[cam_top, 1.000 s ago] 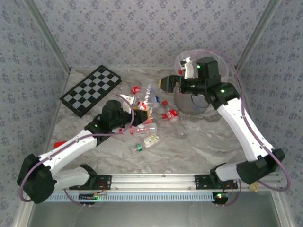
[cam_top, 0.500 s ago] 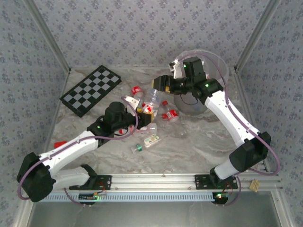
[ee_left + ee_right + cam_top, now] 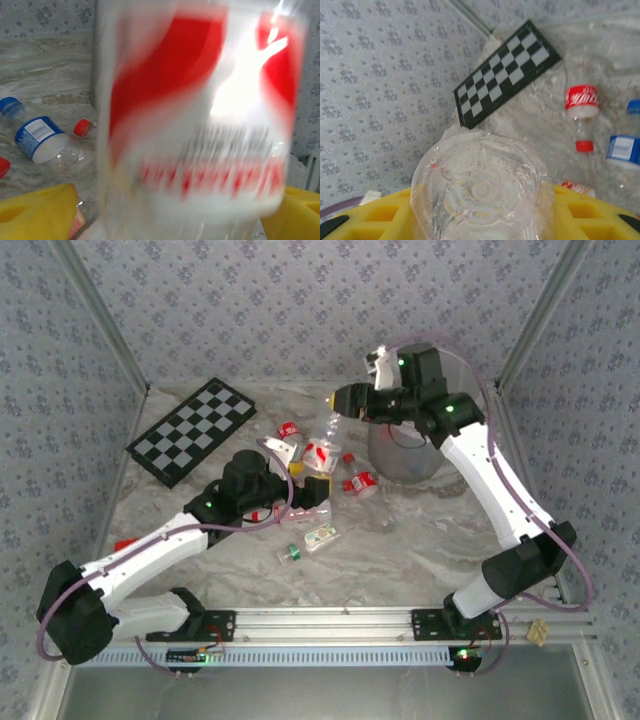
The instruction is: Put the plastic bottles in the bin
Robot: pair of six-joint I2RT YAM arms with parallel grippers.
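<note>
Top view, right gripper: your right gripper (image 3: 341,400) hangs above the far middle of the table (image 3: 430,540), clenched on the end of the held bottle (image 3: 319,445), a clear one with a red label that slants down towards the near left
Top view, left gripper: your left gripper (image 3: 308,477) sits at that bottle's lower end with its yellow fingers spread, released
Top view, bin: the bin (image 3: 405,455) stands upright just right of the held bottle, under your right arm
Top view, loose bottles: the loose bottles (image 3: 360,482) lie scattered on the table around the left gripper, left of the bin
Top view, board: the chequered board (image 3: 190,430) lies at the far left
Left wrist: the held bottle (image 3: 200,115) is blurred and close between your yellow fingers (image 3: 37,210), and the left one stands apart from it; a blue-labelled bottle (image 3: 37,137) lies far left
Right wrist: your yellow fingers (image 3: 590,210) press both sides of the held bottle's clear base (image 3: 480,195); a red-labelled bottle (image 3: 581,102) lies beyond, right of the chequered board (image 3: 507,75)
</note>
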